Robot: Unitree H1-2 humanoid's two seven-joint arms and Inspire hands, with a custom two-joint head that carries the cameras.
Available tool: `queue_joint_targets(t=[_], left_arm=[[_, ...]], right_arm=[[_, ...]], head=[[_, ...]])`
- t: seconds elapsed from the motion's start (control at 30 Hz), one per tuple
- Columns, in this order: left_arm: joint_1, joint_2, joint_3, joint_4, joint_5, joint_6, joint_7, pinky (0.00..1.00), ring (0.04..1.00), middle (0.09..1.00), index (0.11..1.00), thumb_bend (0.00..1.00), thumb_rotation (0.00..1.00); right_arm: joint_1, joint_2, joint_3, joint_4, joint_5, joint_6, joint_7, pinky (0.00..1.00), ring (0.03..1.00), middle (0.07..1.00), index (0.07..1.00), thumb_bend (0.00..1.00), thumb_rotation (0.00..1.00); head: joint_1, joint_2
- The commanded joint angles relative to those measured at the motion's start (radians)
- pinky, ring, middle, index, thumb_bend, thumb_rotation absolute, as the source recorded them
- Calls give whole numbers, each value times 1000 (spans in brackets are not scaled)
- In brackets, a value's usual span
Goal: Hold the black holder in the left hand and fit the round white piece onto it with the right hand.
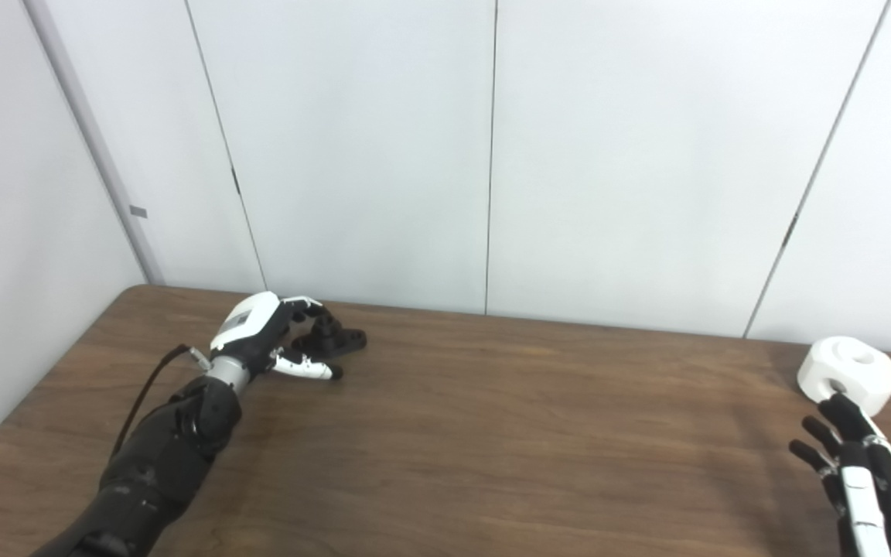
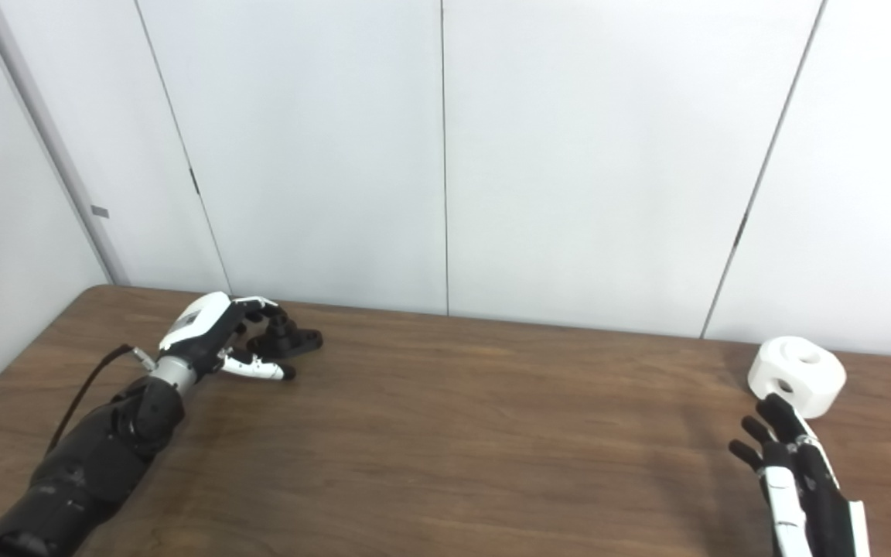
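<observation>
Black holder (image 1: 331,337) sits at the far left of the wooden counter (image 1: 492,433), the left hand (image 1: 260,336) curled loosely about it, fingers (image 1: 308,368) apart, grip uncertain. Round white piece (image 1: 849,374) lies far right, the right hand (image 1: 855,464) just short, fingers spread and empty

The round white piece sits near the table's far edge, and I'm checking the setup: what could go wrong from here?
1. The right robot hand, open, meets the round white piece fingertips first; a nudge could push it toward the wall.
2. The left robot hand is around the black holder without a clear grip; lifting now might drop it.
</observation>
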Motion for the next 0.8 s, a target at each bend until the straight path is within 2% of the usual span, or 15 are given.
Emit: queue_joint_targets(t=[0.0, 0.17, 0.2, 0.23, 0.3, 0.53, 0.77], left_arm=[[-48, 21, -8, 2, 14, -31, 8, 761, 822, 793, 716, 964, 232], [-58, 20, -19, 40, 32, -104, 62, 736, 782, 721, 626, 816, 131], [-60, 19, -19, 48, 34, -116, 74, 731, 771, 701, 559, 686, 85], [-62, 18, -20, 54, 38, -127, 86, 729, 766, 692, 524, 604, 72], [-65, 17, -22, 63, 46, -145, 107, 724, 754, 677, 495, 539, 60], [-72, 17, -20, 73, 38, -186, 117, 711, 735, 653, 484, 517, 48], [-58, 17, -21, 37, 54, -159, 104, 703, 731, 652, 484, 516, 50]], right_arm=[[-14, 6, -2, -52, 5, -19, -4, 721, 824, 848, 817, 485, 691], [-3, 16, -1, -119, 16, 5, -13, 693, 815, 833, 800, 489, 644], [0, 17, 0, -131, 10, 10, -15, 693, 818, 836, 805, 484, 649], [2, 16, 1, -140, 7, 9, -15, 694, 818, 837, 807, 482, 652], [4, 15, 3, -156, 2, 10, -15, 704, 821, 838, 809, 480, 657], [7, 16, 1, -201, -1, 27, -21, 724, 822, 834, 802, 470, 656], [6, 15, 2, -215, -7, 35, -21, 723, 819, 834, 802, 459, 642]], head=[[1, 1], [4, 4], [4, 4], [4, 4], [12, 11], [21, 15], [24, 22]])
